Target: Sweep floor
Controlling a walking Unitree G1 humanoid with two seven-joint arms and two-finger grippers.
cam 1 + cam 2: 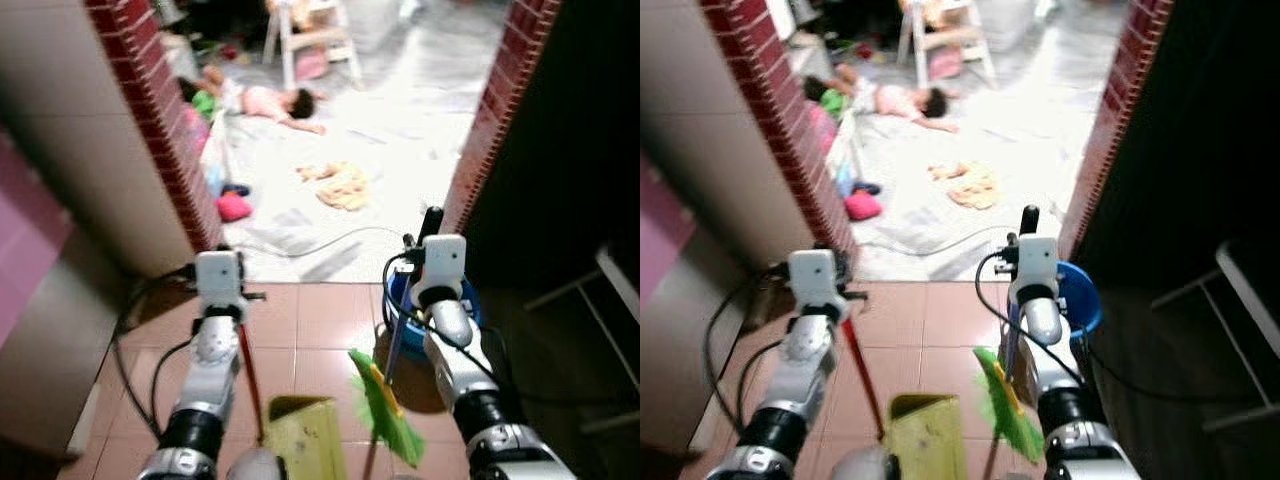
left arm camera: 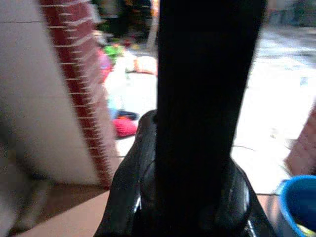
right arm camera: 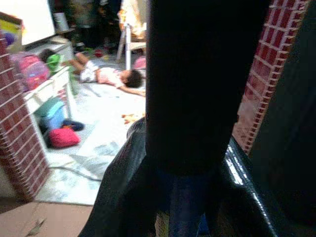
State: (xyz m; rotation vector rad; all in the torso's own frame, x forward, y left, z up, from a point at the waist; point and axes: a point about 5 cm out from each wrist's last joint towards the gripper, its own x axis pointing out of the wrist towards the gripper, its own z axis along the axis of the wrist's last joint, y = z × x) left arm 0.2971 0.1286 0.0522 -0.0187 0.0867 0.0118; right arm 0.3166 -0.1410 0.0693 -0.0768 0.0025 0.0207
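Green broom (image 1: 385, 410) and yellow dustpan (image 1: 305, 440) run off frame.

We see a terracotta tile floor (image 1: 310, 320) near us, a blue bucket (image 1: 468, 305) on its right; beyond, the pale floor (image 1: 420, 150) carries a yellow cloth (image 1: 340, 185), a pink cushion (image 1: 233, 207) and a person lying (image 1: 265, 102) far left

green broom (image 1: 385, 408), yellow dustpan (image 1: 305, 438) w/ red handle, blue bucket (image 1: 1082, 296), red brick pillars (image 1: 160, 120), terracotta tile floor (image 1: 300, 330).
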